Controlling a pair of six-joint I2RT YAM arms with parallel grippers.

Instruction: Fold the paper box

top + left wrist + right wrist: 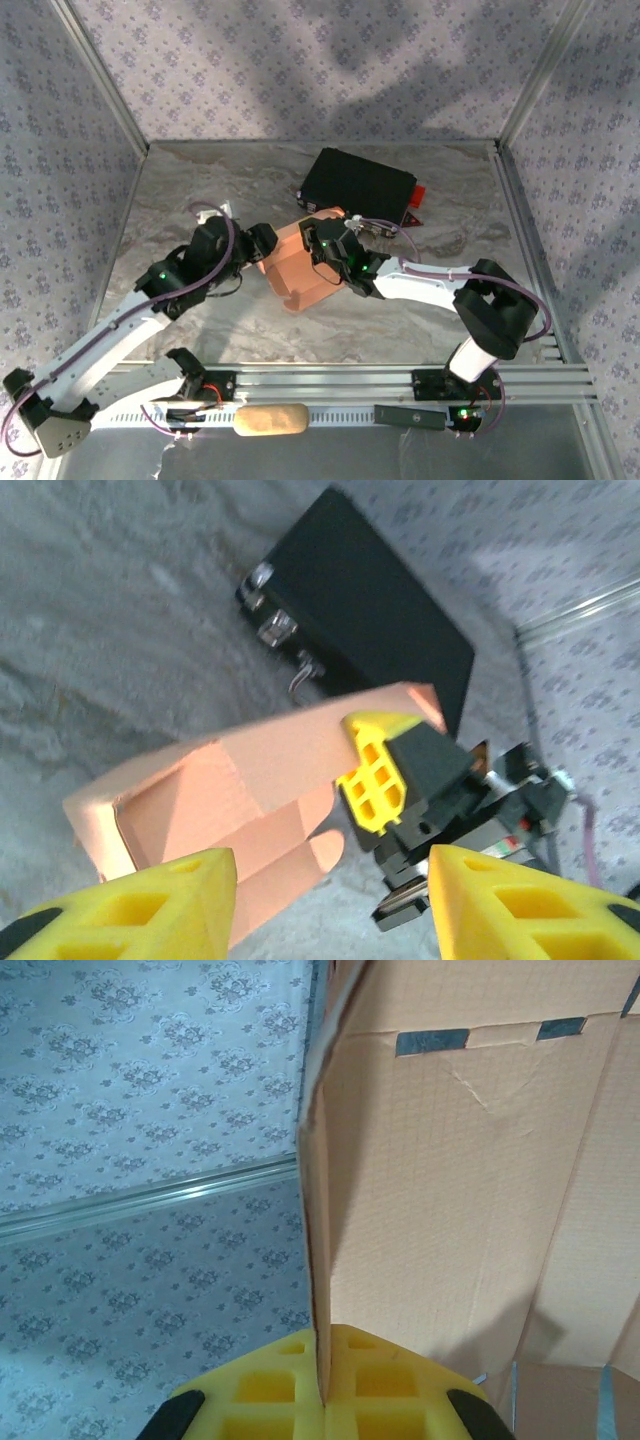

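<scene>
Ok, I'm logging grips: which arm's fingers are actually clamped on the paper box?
The right gripper: its yellow fingers are shut on a wall of the paper box, seen edge-on between them. The left gripper has its fingers apart.

arms: two white-shelled link arms [110, 330] with black joint housings [495, 320] | cables: thin purple cable [232, 235] running along each arm | lights: small green indicator lights [160, 272] on the joints | fingers: yellow finger pads [150, 905] moulded with square recesses, on black angular mounts [435, 765]
</scene>
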